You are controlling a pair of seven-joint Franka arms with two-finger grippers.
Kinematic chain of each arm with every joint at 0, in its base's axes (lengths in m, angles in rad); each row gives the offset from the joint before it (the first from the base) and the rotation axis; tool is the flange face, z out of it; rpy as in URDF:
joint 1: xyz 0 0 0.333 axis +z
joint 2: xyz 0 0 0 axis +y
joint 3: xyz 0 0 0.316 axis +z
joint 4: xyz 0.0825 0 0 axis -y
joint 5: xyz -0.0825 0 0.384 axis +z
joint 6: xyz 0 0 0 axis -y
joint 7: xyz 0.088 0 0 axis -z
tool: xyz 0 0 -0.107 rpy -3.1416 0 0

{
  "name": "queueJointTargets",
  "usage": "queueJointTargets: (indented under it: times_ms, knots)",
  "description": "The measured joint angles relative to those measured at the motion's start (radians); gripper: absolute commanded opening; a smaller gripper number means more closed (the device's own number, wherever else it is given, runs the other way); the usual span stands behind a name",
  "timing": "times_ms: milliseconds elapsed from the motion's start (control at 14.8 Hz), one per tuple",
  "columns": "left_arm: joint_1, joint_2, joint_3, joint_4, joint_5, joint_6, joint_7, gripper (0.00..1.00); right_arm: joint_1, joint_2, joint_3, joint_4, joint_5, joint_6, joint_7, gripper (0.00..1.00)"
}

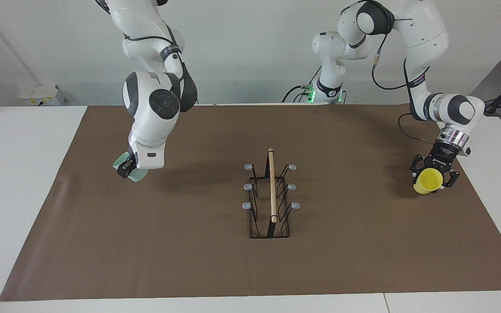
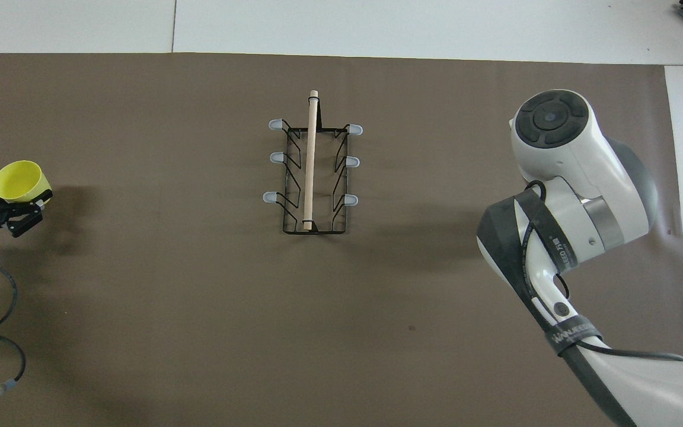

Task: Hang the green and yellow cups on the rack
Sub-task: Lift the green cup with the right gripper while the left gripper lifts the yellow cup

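Two cups counted: one green cup [image 1: 135,174], one yellow cup [image 1: 427,181]. One rack [image 1: 270,201] seen, six grey-tipped prongs, one wooden rod. Two robot arms, one brown mat [image 1: 215,265].

The scene is evenly and brightly lit from above, with no glare on the brown mat [image 1: 215,261]. Soft, blurred shadows are cast on the mat just beside the left pincer [image 1: 434,181] and under the right pincer [image 1: 125,168]. A faint shadow is seen beside the rack [image 1: 270,200]. Both views are sharp, except for the slightly blurred right arm in the overhead view. Little bending of straight lines is noticed toward the edges.
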Motion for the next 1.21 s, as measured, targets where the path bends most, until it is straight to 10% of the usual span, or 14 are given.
queueJointTargets:
  times_ms: [808,1212]
  knots:
    - [0.009,-0.2,-0.126,0.124,0.505,-0.002,-0.007,0.0,-0.055,-0.111,-0.001,0.005,0.922,0.327,-0.018,0.0]
    - [0.033,-0.261,-0.333,0.161,0.869,0.078,-0.075,0.0,-0.066,-0.234,0.0,-0.288,1.678,0.534,-0.445,0.0]
